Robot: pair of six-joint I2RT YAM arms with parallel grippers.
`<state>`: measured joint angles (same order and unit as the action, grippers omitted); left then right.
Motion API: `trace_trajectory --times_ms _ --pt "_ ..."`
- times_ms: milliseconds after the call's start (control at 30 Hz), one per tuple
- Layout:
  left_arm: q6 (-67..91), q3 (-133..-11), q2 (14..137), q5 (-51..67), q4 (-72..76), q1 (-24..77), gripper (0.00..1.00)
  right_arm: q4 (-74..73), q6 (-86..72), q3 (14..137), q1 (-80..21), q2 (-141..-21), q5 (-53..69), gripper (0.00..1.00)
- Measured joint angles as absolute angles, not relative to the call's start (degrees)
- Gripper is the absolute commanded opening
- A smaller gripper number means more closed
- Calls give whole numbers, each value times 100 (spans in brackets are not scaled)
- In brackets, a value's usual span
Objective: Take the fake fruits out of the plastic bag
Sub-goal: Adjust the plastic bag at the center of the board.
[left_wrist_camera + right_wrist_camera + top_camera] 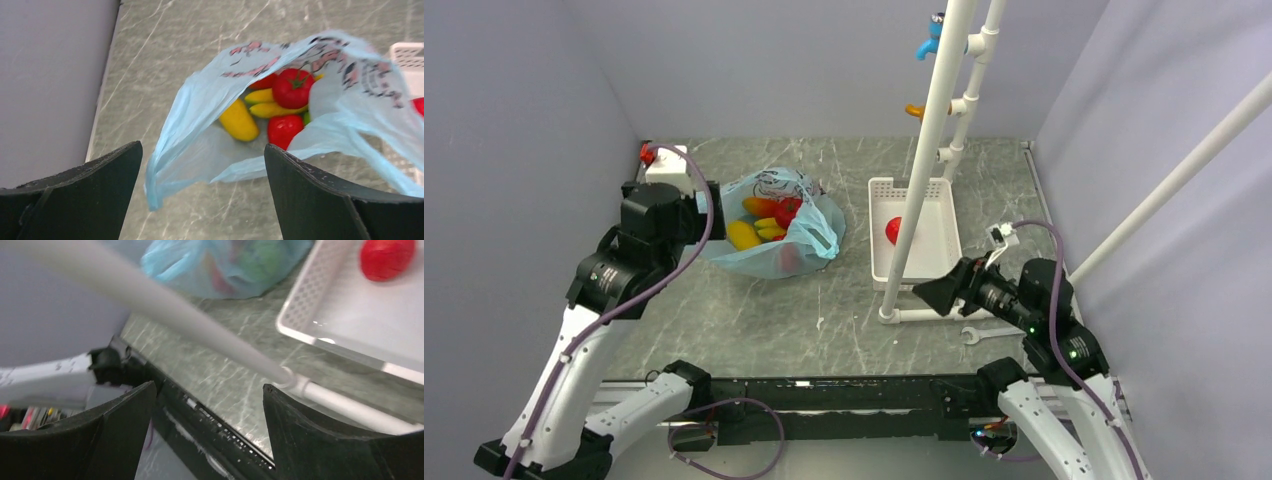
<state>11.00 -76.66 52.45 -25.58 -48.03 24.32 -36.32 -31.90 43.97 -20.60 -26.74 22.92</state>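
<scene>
The light-blue plastic bag (809, 235) lies open at the table's back left. In the left wrist view the bag (200, 125) holds a red tomato-like piece (292, 87), a yellow piece (239, 120), a banana (275, 109), another red piece (282, 130) and a sliver of green (306, 118). My left gripper (202, 195) is open and empty, hovering over the bag's near rim; in the top view it (707, 222) is at the bag's left edge. My right gripper (929, 293) is open and empty (207, 430), near the front of the white basket (934, 250).
The white slotted basket (320, 305) holds one red piece (387, 257). A white pipe frame (924, 160) stands through the basket area, its foot bar beside my right gripper. A wrench (984, 333) lies front right. A white box (664, 160) is mounted on my left arm's wrist.
</scene>
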Motion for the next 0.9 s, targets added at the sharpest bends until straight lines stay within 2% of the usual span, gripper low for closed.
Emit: trace_trajectory --times_ms 300,433,533,633,767,833,900 --pt "1280 -6768 4523 -2952 -5059 2432 99 -3011 -3245 4587 -2060 -2132 4029 85" --pt "1286 -6613 4397 -3076 -4965 2425 90 -2578 -3400 4670 -2060 -2237 4515 85" --pt "1271 -6337 4453 -3107 -4748 2355 77 -2375 -3411 4801 -2060 -2443 4770 85" --pt "1245 -6132 4595 -3065 -4556 2248 56 -2169 -3433 4906 -2060 -2683 4960 85" --pt "1177 -6042 4753 -2934 -4224 2156 21 -1806 -3570 4928 -2182 -2934 5087 85" --pt "1127 -6038 4768 -2862 -4075 2139 12 -1708 -3586 4993 -2528 -3140 4978 85" --pt "1120 -6038 4770 -2786 -3951 2139 1 -1754 -3433 5229 -3385 -3520 4495 85"
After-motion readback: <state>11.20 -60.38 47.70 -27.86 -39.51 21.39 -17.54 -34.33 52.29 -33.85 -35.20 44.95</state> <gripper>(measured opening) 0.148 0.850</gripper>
